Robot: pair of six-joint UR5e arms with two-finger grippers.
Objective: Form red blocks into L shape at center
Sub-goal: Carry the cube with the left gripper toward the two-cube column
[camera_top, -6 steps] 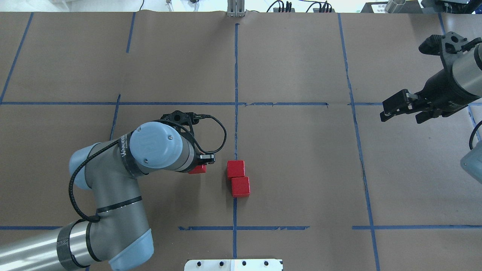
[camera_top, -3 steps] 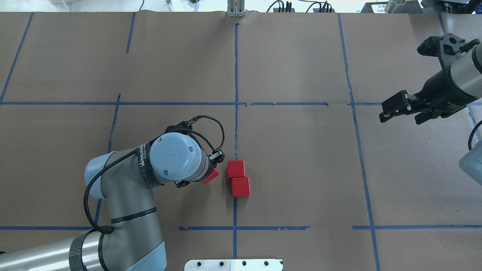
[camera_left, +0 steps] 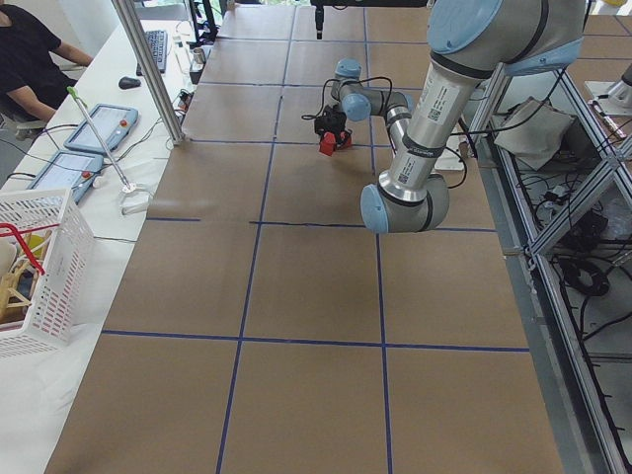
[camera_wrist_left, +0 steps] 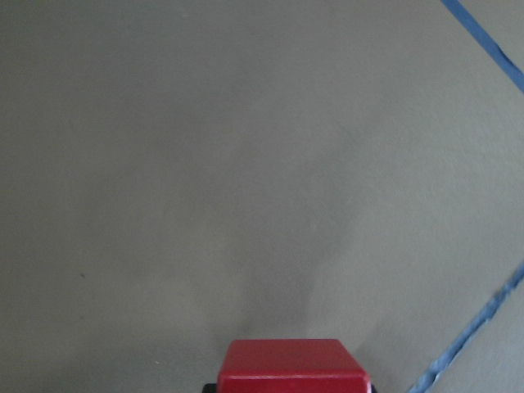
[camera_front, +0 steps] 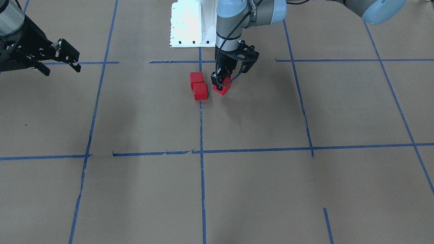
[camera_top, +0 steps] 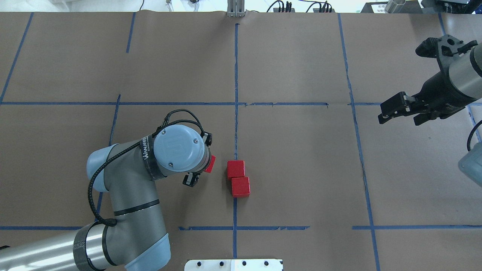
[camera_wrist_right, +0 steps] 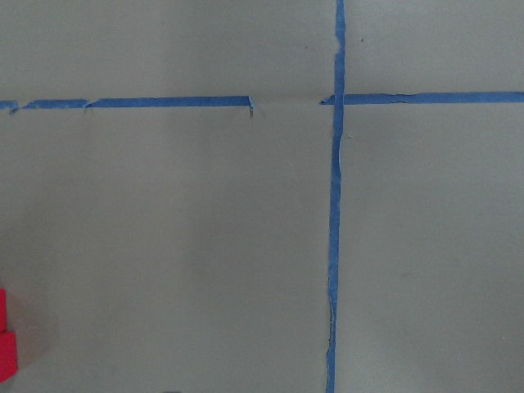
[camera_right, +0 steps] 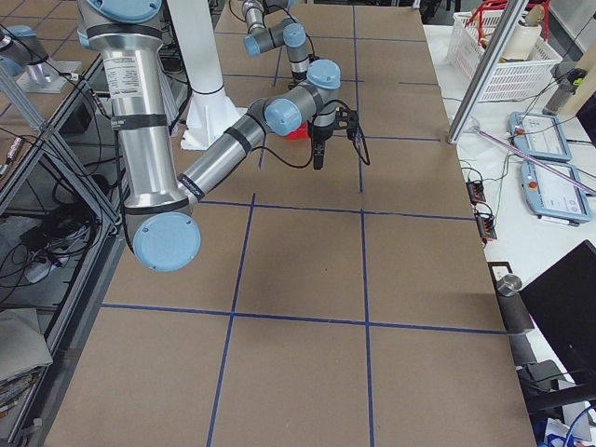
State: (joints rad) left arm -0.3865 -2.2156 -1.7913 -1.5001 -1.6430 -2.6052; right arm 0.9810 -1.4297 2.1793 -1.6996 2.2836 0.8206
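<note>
- Brown-papered bench (camera_top: 301,158): two red blocks (camera_top: 235,169) sit touching on the middle tape line (camera_top: 236,131).
- Clenched in the left pincer (camera_front: 221,84), the third block (camera_top: 211,164) has swung level with the pair's far block, just left of it. The L probably needs only this placement.
- Far right, the right pincer (camera_top: 399,117) hangs released.

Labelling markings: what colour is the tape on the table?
Blue tape, clearest in the overhead exterior view.

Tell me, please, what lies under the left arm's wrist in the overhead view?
A red block, only its corner peeking out. The wrist covers the rest and most of the left gripper; the front view shows its jaws shut on that block.
</note>
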